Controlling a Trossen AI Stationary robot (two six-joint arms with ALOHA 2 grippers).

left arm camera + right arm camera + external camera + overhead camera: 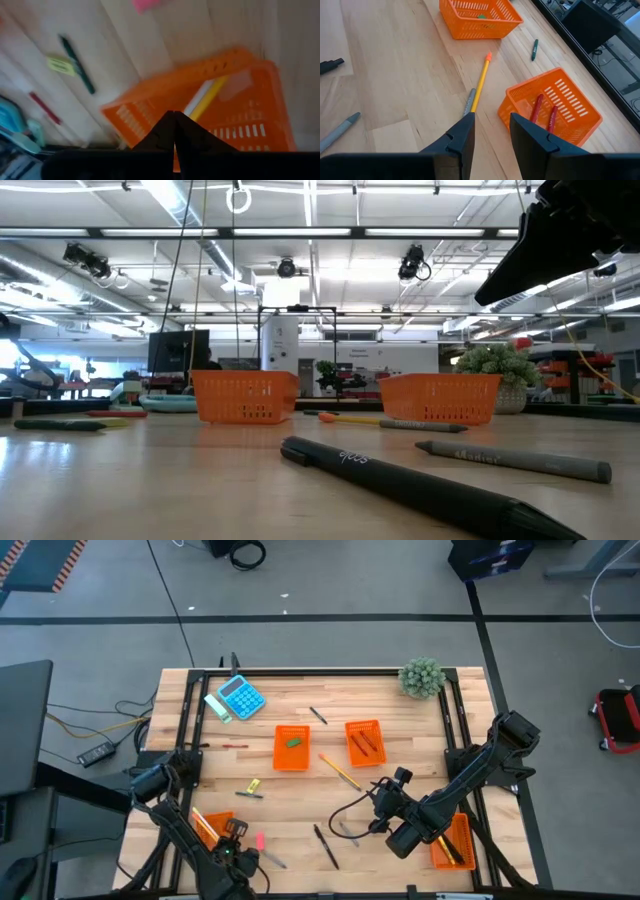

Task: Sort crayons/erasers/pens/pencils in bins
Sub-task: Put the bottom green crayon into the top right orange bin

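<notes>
My left gripper (174,131) is shut with nothing in it and hangs over the near-left orange bin (212,826), which holds yellow pencils (206,97). A pink eraser (259,839) lies right of that bin. My right gripper (490,131) stands open above the table at mid-right, pointing at a yellow pencil (481,82) with a grey stick (468,105) beside it. Farther off stand a bin with red crayons (543,111) and a bin (291,748) with a green eraser (293,742). A fourth bin (455,843) sits under my right arm.
A blue calculator (240,697) lies far left and a small plant (421,677) far right. A yellow eraser (254,784), a red crayon (234,745) and black pens (326,845) lie loose on the wood. A black pen (400,480) and a grey one (510,460) lie near the front edge.
</notes>
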